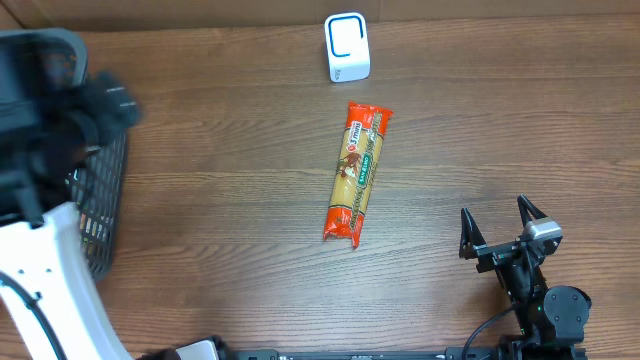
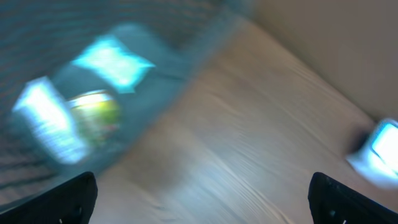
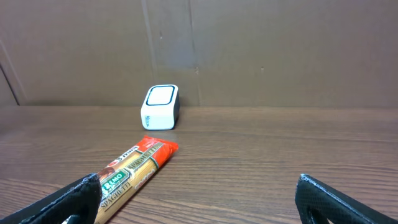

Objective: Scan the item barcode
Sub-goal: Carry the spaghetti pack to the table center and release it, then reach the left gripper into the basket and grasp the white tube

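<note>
Item pos.: spaghetti pack (image 1: 357,173) lies flat on tabletop (image 1: 220,150), approx. ctr, somewhat closer to far edge than to near edge. Long axis runs far-to-near w/ slight slant: far end leans toward right edge, near end toward left edge. Far end points roughly at scanner (image 1: 347,47), which stands at far edge, mid-width, apart from pack. No barcode shows on upward face; its location cannot be told.

Right tool (image 1: 494,210): sits by near edge, right of ctr. Fingers spread wide, nothing between them. Pack lies toward far edge and leftward from it, well apart. Right wrist view agrees: pack at lower left, scanner beyond it.

Left tool (image 2: 202,180): fingers spread, nothing held. Arm is over basket (image 1: 105,210) at left edge. Left wrist view is heavily blurred; basket contents not identifiable.

Assessment: right arm is the nearer one, w/ clear line to pack's near end. Its finger gap runs approx. left-right, i.e. across pack's long axis, so little wrist rotation should be needed to pinch the narrow width. Step in hand: approach, not yet begun; task under way. Risk: soft film wrap may sag or slip if gripped at one end; mid-length grip pref.
</note>
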`<state>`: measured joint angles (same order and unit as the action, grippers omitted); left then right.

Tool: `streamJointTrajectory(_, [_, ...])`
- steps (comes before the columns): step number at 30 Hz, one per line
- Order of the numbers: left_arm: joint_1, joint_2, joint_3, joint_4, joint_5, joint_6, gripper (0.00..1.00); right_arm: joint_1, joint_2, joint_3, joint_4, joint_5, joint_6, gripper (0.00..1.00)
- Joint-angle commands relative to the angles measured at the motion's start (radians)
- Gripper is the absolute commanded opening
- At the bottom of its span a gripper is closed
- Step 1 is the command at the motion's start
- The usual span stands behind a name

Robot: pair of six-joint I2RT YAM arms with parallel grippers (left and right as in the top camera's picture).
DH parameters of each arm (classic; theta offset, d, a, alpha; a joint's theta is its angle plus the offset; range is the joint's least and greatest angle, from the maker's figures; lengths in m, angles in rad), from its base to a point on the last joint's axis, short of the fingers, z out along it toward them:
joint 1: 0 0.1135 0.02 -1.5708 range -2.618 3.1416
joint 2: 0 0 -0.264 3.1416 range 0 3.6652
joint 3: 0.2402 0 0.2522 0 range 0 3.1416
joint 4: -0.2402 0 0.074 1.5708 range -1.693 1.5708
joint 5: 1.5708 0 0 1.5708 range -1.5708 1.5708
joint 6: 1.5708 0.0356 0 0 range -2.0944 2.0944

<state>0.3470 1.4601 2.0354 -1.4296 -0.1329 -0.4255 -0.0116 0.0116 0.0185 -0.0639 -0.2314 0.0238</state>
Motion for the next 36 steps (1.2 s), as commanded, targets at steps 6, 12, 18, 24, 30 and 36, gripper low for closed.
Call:
streamJointTrajectory(6, [0.466, 0.027, -0.239, 0.117, 0.137, -0.084, 1.00, 0.006, -0.009, -0.011, 0.005, 0.003, 0.001, 1.00])
streamJointTrajectory(12, [0.600, 0.051, -0.487, 0.315, 0.159, -0.040, 0.94, 0.006, -0.009, -0.011, 0.005, 0.003, 0.001, 1.00])
streamJointTrajectory(18, [0.608, 0.136, -0.617, 0.445, 0.157, 0.001, 0.91, 0.006, -0.009, -0.011, 0.005, 0.003, 0.002, 1.00])
streamJointTrajectory(24, [0.608, 0.250, -0.620, 0.461, 0.160, 0.000, 0.89, 0.006, -0.009, -0.011, 0.005, 0.003, 0.002, 1.00])
streamJointTrajectory(30, [0.609, 0.289, -0.620, 0.453, 0.110, -0.018, 0.88, 0.006, -0.009, -0.011, 0.005, 0.003, 0.001, 1.00])
streamJointTrajectory(36, [0.611, 0.312, -0.628, 0.451, 0.046, -0.061, 0.85, 0.006, -0.009, -0.011, 0.005, 0.003, 0.002, 1.00])
